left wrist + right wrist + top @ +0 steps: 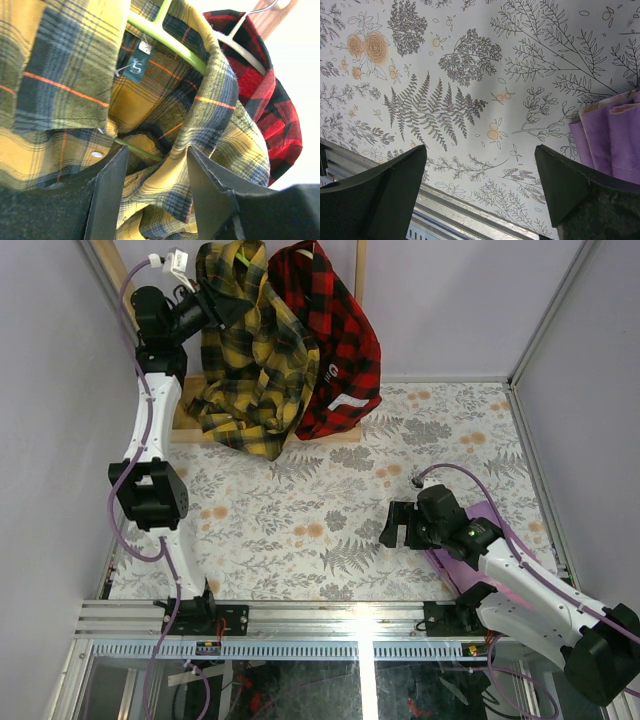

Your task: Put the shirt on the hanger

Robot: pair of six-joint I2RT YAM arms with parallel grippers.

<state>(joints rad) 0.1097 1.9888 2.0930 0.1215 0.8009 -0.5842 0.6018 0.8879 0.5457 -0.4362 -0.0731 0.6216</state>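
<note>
Now our left gripper (pixel 157 157) has its fingers half apart, gripping nothing. The shirt (pixel 65 65) drapes over the hanger (pixel 170 45) just beyond them. It looks hung, so next we back away cleanly. Our right gripper (pixel 480 150) gapes wide, with a purple cloth (pixel 615 135) beside its right finger.

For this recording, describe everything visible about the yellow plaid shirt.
The yellow plaid shirt is a soft, flannel-looking button-up, yellow with dark green-black bands and thin orange-red lines. It hangs crumpled on the lime-green hanger, whose arm runs inside the collar near a dark neck label. A white button shows lower down. It hangs against the red plaid shirt. The left gripper is close up to it, fingers parted, with fabric showing between them.
</note>
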